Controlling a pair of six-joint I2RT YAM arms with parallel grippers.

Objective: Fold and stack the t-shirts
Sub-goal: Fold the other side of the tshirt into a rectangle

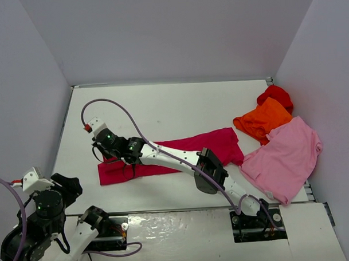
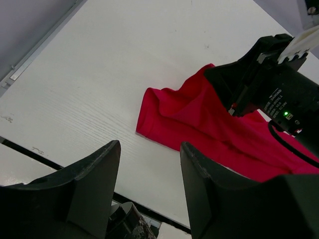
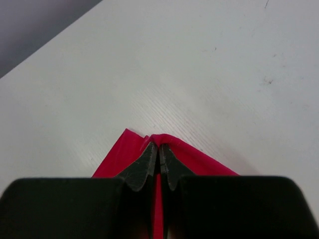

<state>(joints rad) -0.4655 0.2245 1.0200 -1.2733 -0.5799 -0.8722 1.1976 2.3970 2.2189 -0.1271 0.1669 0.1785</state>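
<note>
The crimson-magenta t-shirt (image 1: 187,153) lies as a long folded strip across the middle of the table. My right gripper (image 1: 103,145) reaches far left and is shut on its left edge; in the right wrist view the cloth (image 3: 199,160) is pinched between the closed fingertips (image 3: 159,149). My left gripper (image 2: 149,164) is open and empty, held above the near left table edge, with the shirt's left end (image 2: 199,124) ahead of it. The light pink t-shirt (image 1: 284,158), the orange t-shirt (image 1: 263,120) and the red t-shirt (image 1: 276,95) lie at the right.
The right arm (image 1: 181,162) stretches diagonally over the crimson shirt. White walls enclose the table on the left, back and right. The table's near edge (image 1: 183,209) runs just in front of the arm bases.
</note>
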